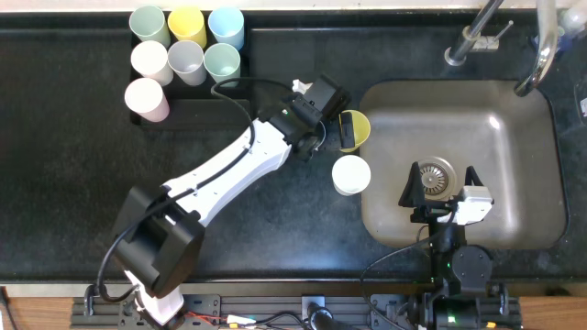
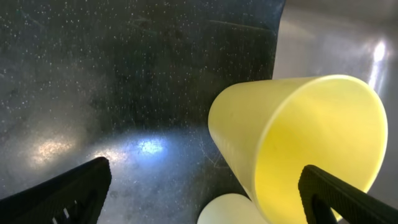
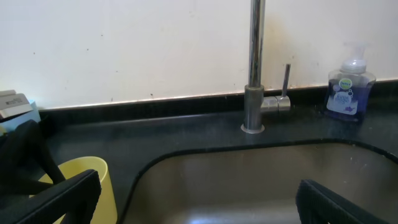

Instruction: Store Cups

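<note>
left pincer (image 2: 205, 173) spread, one finger across yellow cup (image 2: 298, 137) mouth, near white cup (image 1: 350, 174); right pincer (image 3: 199, 183) spread above sink (image 3: 249, 180).

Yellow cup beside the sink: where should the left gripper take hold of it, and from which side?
Probably best: take the yellow cup by its rim, from above on the counter side, one of the left gripper's open fingers inside, one outside. It stands upright, mouth open upward; the white cup stands close beside it, crowding a grasp around the body.

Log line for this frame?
left end effector: open at yellow cup | white cup: at rim of sink | right end effector: open over sink
</note>
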### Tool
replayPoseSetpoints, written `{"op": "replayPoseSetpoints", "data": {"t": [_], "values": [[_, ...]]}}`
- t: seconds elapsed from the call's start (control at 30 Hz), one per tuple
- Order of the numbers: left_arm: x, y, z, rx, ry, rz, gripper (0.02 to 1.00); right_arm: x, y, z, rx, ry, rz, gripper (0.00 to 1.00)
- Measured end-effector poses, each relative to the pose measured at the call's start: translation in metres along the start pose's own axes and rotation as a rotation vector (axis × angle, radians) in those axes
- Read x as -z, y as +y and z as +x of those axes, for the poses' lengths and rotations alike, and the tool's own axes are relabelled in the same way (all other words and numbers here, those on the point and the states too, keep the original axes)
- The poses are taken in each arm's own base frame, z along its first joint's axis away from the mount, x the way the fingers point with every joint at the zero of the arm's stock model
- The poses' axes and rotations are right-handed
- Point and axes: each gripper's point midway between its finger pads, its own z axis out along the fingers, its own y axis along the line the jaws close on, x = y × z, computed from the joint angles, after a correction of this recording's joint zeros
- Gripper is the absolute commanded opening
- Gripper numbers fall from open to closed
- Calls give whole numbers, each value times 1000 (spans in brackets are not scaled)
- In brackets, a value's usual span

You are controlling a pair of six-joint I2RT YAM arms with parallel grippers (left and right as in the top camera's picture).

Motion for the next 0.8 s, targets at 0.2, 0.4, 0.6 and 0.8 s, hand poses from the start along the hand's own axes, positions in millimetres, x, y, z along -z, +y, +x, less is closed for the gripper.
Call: {"op": "replayPoseSetpoints", "data": {"t": [0.2, 0.4, 0.6, 0.8], "values": [[0, -6, -6, -1, -26, 23, 36, 0, 0, 0, 0, 0, 0, 993], [1, -9, -13, 0, -57, 28, 36, 0, 0, 0, 0, 0, 0, 998], [17, 4, -28, 24, -67, -35, 36, 0, 0, 0, 0, 0, 0, 998], [65, 67, -51, 174, -67, -150, 36, 0, 0, 0, 0, 1, 0, 996]]}}
